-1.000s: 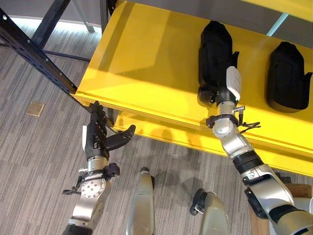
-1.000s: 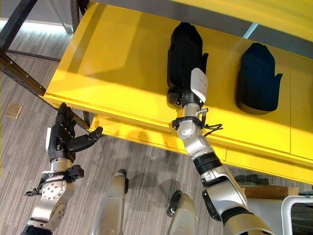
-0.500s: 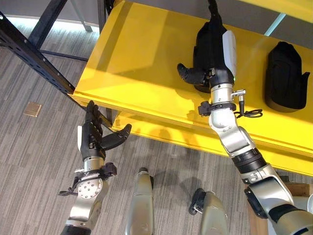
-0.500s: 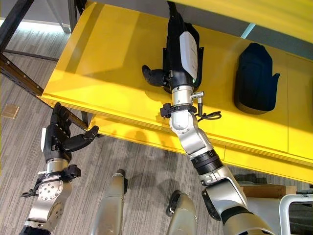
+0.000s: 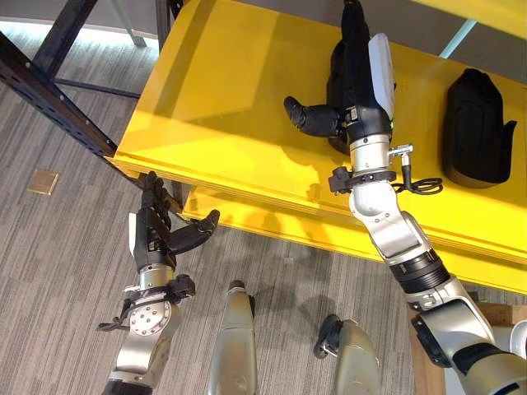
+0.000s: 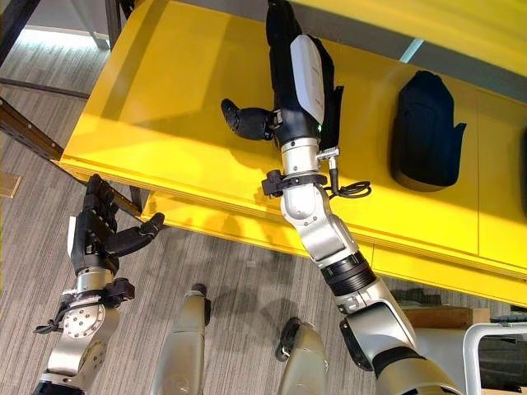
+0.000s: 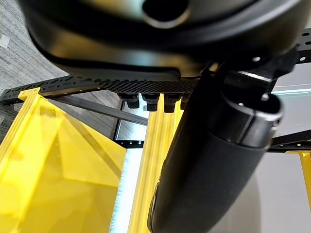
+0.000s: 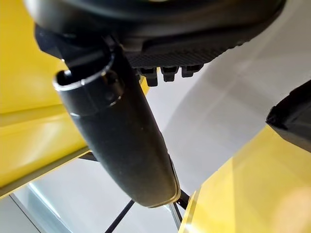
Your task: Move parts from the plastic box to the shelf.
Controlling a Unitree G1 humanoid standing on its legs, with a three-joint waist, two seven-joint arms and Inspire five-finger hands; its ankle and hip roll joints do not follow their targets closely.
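A black moulded part [image 5: 336, 78] lies on the yellow shelf [image 5: 230, 107]. My right hand [image 5: 362, 74] hovers over it, open, with straight fingers pointing to the shelf's back and the thumb [image 5: 309, 115] spread out to the left; it hides much of the part. A second black part [image 5: 473, 123] lies further right on the same shelf, and the first part's edge shows in the right wrist view. Below the shelf's front left edge my left hand [image 5: 160, 234] is open and holds nothing.
A dark perforated rack post [image 5: 49, 82] runs diagonally at the left by the shelf's corner. Another yellow shelf [image 5: 486, 12] overhangs at the top right. A small tan square [image 5: 41, 181] lies on the grey floor. A brown board [image 6: 449, 319] shows at lower right.
My right hand has let go of the near end of the black part and risen over it with fingers straight and thumb spread. The left hand has hardly moved.
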